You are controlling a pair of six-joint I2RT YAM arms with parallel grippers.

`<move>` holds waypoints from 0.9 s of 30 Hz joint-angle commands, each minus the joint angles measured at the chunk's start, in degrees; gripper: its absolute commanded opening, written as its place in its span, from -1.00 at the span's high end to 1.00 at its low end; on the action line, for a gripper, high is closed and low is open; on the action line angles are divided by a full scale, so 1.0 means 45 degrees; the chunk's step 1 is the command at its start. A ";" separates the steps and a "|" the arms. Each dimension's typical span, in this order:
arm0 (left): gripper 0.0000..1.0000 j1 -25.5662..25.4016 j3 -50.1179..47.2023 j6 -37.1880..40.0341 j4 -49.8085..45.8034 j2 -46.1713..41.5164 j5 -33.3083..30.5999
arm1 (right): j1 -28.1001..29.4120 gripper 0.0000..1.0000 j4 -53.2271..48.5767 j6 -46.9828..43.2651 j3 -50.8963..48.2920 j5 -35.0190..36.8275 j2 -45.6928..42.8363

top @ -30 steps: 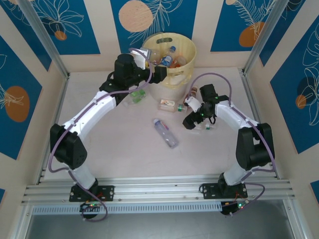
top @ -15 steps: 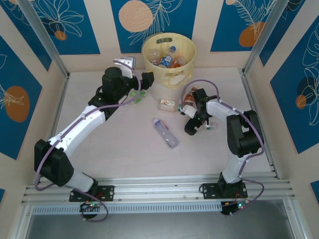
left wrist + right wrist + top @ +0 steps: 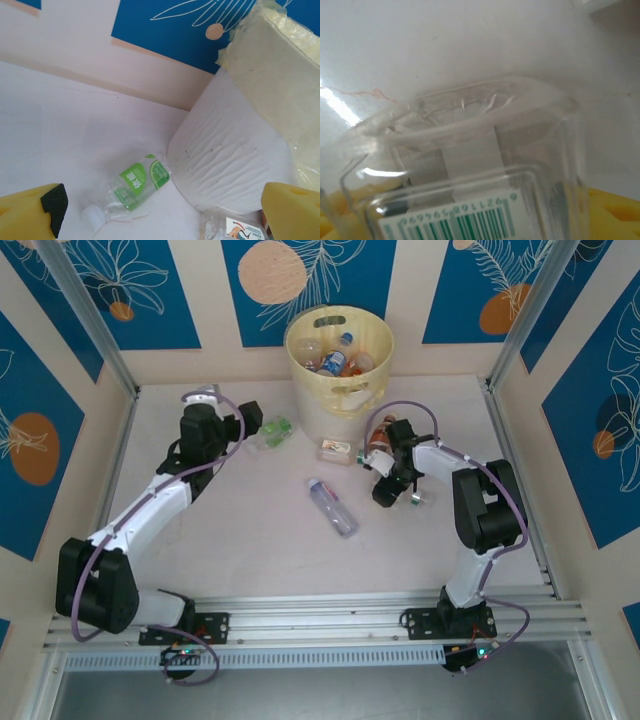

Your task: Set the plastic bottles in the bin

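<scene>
The bin stands at the far middle of the desk with several bottles already lying inside it. Five more lie on the desk on the near side of the bin.

The green-labelled bottle lies on its side just left of the bin's base. Its long axis runs diagonally, with the white cap pointing away from the bin and the bottom towards the bin wall. The left fingers are spread wide apart with nothing between them, hanging a little further from the bin than this bottle.

A crushed orange-labelled bottle lies crosswise right in front of the bin. Further out from the bin, a clear bottle with a bluish label lies alone, its long axis slanting away from the bin towards the right.

A reddish-brown bottle sits just before the bin's right side, hard against the right arm's wrist. The right fingers are low on the desk beyond it, and a clear bottle with a barcode label lies between them. Whether they press on it or only straddle it cannot be told. Seen from above, the two bottles in front of the bin lie between it and this one.
</scene>
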 commanded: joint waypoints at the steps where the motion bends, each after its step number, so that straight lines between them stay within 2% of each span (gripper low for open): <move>1: -1.00 0.0152 -0.0357 -0.0445 0.0282 -0.0471 -0.0172 | 0.0033 -0.49 0.0433 0.0274 -0.0376 0.0427 -0.0075; 5: -1.00 0.0240 -0.0773 -0.0581 0.0306 -0.0616 -0.0223 | 0.0057 -0.38 0.0726 0.0612 -0.0433 0.0567 -0.0358; 11: -1.00 0.0467 -0.1057 -0.0701 0.0334 -0.0778 -0.0346 | -0.0100 0.02 0.1289 0.1129 -0.0610 0.0585 -0.0868; 16: -1.00 0.0609 -0.1157 -0.0880 0.0374 -0.0762 -0.0432 | -0.0115 0.14 0.1825 0.1206 -0.1122 0.0237 -0.1656; 20: -1.00 0.0706 -0.1255 -0.0994 0.0450 -0.0701 -0.0367 | -0.0163 0.34 0.2090 0.1397 -0.1418 -0.0505 -0.2768; 23: -1.00 0.0773 -0.1272 -0.1159 0.0476 -0.0606 -0.0318 | -0.0172 0.40 0.2706 0.1171 -0.1944 -0.1171 -0.3794; 27: -1.00 0.0804 -0.1391 -0.1479 0.0752 -0.0427 -0.0047 | -0.0253 0.52 0.4053 0.1290 -0.2732 -0.1291 -0.5224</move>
